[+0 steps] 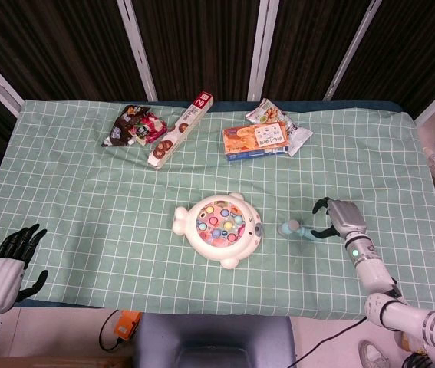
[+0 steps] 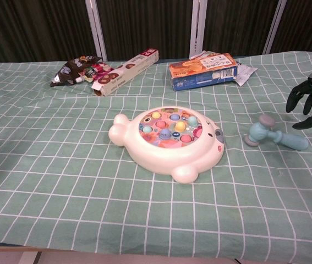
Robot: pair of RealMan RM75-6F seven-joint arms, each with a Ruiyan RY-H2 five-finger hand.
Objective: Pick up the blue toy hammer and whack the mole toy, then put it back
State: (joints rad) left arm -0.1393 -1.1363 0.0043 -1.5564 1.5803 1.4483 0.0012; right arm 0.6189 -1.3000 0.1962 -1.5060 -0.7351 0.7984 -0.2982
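The blue toy hammer (image 1: 297, 229) (image 2: 273, 136) lies on the green checked cloth, its head toward the mole toy and its handle pointing right. The white mole toy (image 1: 219, 229) (image 2: 169, 140) with coloured pegs sits at the table's middle. My right hand (image 1: 335, 219) (image 2: 311, 101) hovers over the hammer's handle end, fingers spread and curved downward, holding nothing. My left hand (image 1: 8, 263) rests at the table's front left corner, fingers apart and empty; the chest view does not show it.
At the back lie a dark snack bag (image 1: 134, 125), a long biscuit box (image 1: 180, 129), an orange and blue box (image 1: 256, 140) and a white packet (image 1: 298, 138). The table's front edge runs close behind my left hand.
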